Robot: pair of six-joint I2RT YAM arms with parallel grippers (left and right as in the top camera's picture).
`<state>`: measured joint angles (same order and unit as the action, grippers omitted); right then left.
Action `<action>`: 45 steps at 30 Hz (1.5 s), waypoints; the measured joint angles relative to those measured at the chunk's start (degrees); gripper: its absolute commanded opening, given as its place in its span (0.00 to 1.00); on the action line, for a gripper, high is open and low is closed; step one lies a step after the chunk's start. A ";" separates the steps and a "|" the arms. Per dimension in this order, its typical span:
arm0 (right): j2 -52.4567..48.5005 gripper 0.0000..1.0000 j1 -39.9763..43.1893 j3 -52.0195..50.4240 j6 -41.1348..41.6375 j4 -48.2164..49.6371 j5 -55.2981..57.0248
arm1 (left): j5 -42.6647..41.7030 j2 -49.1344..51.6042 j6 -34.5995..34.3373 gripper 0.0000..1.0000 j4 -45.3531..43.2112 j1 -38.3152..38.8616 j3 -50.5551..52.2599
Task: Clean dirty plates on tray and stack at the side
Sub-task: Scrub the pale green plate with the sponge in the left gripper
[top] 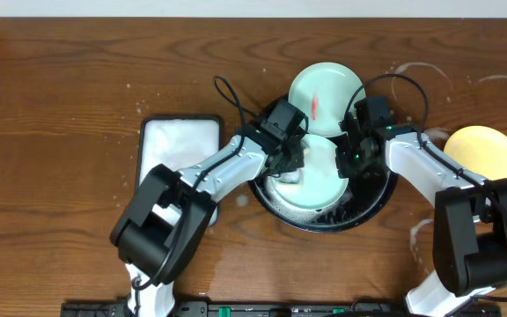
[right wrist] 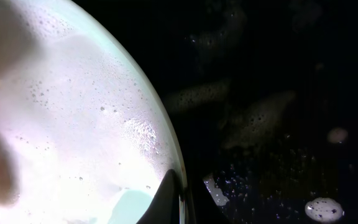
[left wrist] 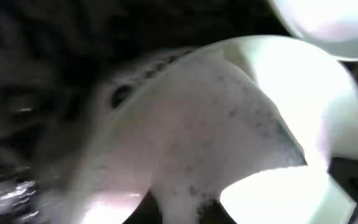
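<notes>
Smeared wood table (top: 60,88), sudsy plate (top: 324,176) in tray (top: 363,214), left pincer (top: 293,163) and right pincer (top: 350,158), grips unclear

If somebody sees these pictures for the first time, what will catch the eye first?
First, the left hand and the right hand meet over a foam-covered pale plate inside the black tray, in the middle of the overhead view. Next comes the red smear on the mint plate over the tray's back edge, and the yellow plate lying apart at the far right.
</notes>
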<state>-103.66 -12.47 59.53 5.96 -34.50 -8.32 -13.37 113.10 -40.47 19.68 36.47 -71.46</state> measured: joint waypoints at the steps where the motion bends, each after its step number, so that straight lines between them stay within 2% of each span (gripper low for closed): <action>1: 0.00 0.01 0.00 0.00 0.00 0.02 0.00 | -1.36 0.48 -0.76 0.07 -1.64 0.24 0.07; 6: 0.00 0.01 0.00 0.00 0.13 0.04 0.09 | -9.29 3.48 -4.85 0.07 -9.90 1.18 -0.07; 12: 0.00 0.01 0.02 0.00 0.13 0.13 0.22 | -16.02 4.94 -6.75 0.07 -10.56 1.68 -0.72; 18: 0.00 0.01 0.00 0.00 0.13 0.13 0.24 | -22.16 5.16 -7.32 0.07 -3.08 1.09 -1.75; 23: 0.00 0.01 0.00 0.00 0.13 0.13 0.22 | -24.02 4.81 -5.79 0.07 6.08 -1.77 -2.36; 25: 0.00 0.01 0.00 0.00 0.13 0.13 0.20 | -21.59 3.72 -4.66 0.07 10.23 -2.80 -2.45; 28: 0.00 0.01 -0.11 0.00 0.17 -0.09 -0.24 | -15.10 2.10 -2.45 0.07 10.95 -3.02 -2.34; 38: -0.07 0.01 -0.28 -0.02 0.46 0.07 -1.90 | 7.10 0.63 11.28 0.07 -0.48 -0.52 -0.81; 45: -0.13 0.01 -0.28 0.00 0.46 0.48 -1.97 | 14.51 0.96 20.41 0.07 -5.31 1.62 -0.11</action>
<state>-103.79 -12.75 59.53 6.42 -34.02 -10.28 1.15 114.06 -20.05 14.37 38.09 -71.57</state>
